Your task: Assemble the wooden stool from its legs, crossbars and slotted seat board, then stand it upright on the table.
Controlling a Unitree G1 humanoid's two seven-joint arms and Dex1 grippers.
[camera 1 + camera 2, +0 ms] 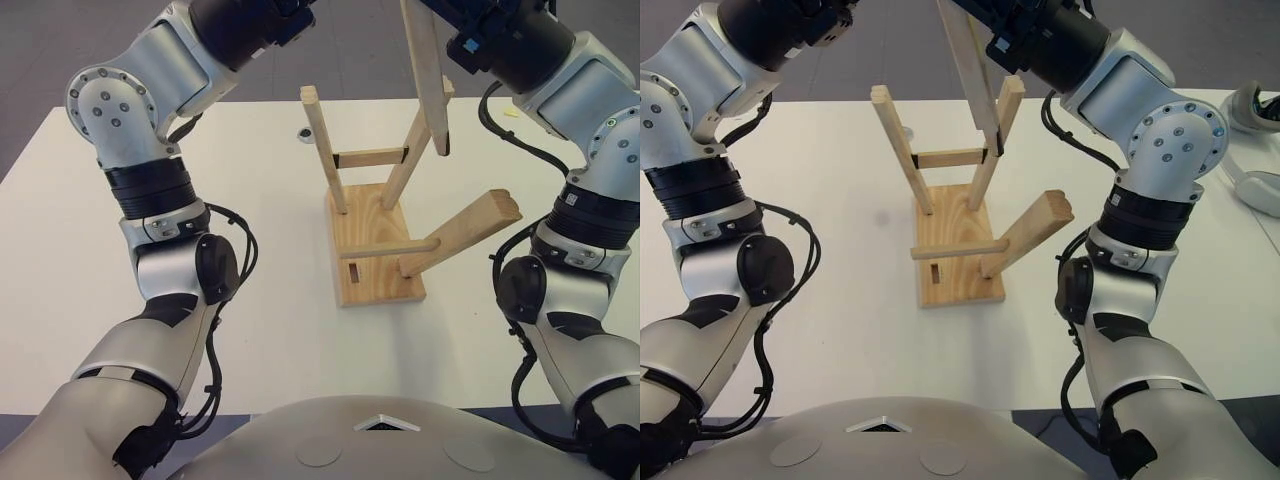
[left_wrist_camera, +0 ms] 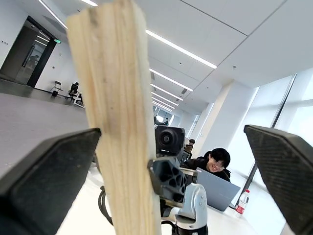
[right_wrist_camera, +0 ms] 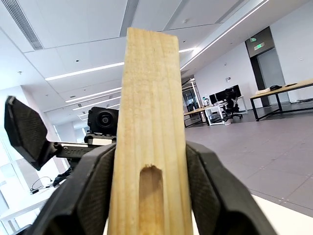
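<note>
The slotted seat board [image 1: 372, 262] lies flat on the white table [image 1: 260, 330]. Two legs [image 1: 325, 150] stand up from its far end, joined by a crossbar [image 1: 370, 157]. A third leg [image 1: 462, 233] leans out to the right with a crossbar [image 1: 388, 250] fitted into it partway up, its other end free. The fourth leg [image 1: 428, 80] hangs high over the stool, with my right gripper [image 3: 150, 147] shut on it. My left gripper [image 2: 171, 132] is open around the same leg [image 2: 120, 122]. One finger [image 2: 44, 181] sits beside the wood, and the other finger [image 2: 283, 171] is well clear.
A small round object [image 1: 305, 135] lies on the table behind the stool. White gear [image 1: 1260, 110] sits at the table's far right. Bare tabletop stretches to the left and in front of the seat board.
</note>
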